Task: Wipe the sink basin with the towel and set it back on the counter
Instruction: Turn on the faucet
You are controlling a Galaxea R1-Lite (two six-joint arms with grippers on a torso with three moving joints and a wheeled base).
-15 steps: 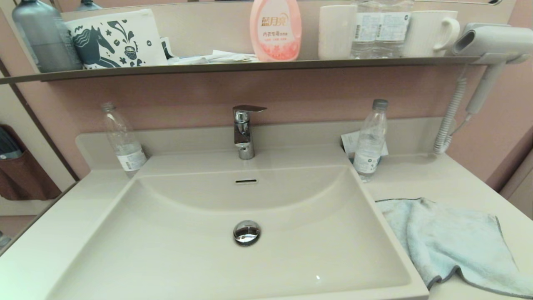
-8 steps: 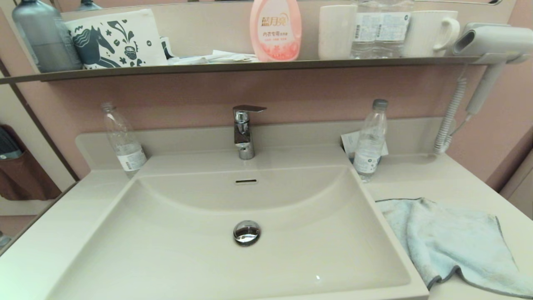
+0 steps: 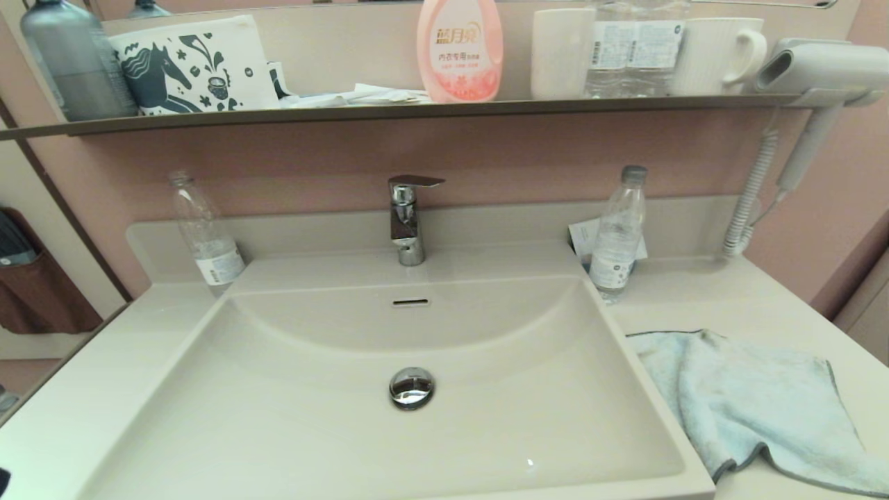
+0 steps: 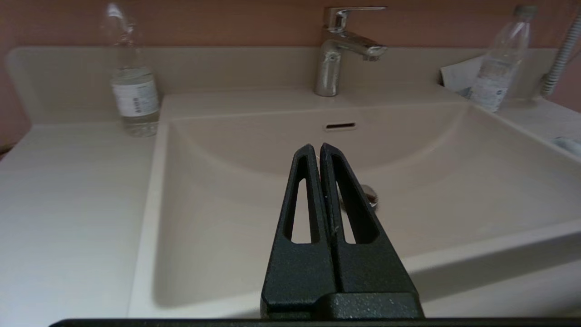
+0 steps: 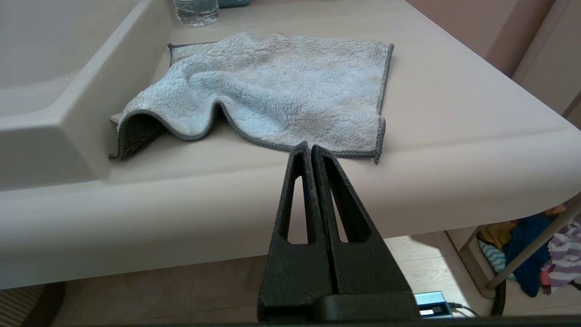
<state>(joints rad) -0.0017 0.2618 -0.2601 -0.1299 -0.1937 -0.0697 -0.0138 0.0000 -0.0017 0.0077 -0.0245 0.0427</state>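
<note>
Fingers of the right gripper are pressing together on nothing, hovering off the front edge of the counter, just short of the towel. It is lying rumpled to the right of the sink basin, its long side running across, one corner curling up to show grey. The left gripper, likewise clenched and empty, is pointing over the basin toward the drain plug. Farther back, two water bottles are flanking the faucet.

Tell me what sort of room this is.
Most likely a bathroom: a chrome tap stands over a built-in sink basin, a hair dryer hangs on the wall, and a laundry soap bottle sits on the shelf.
</note>
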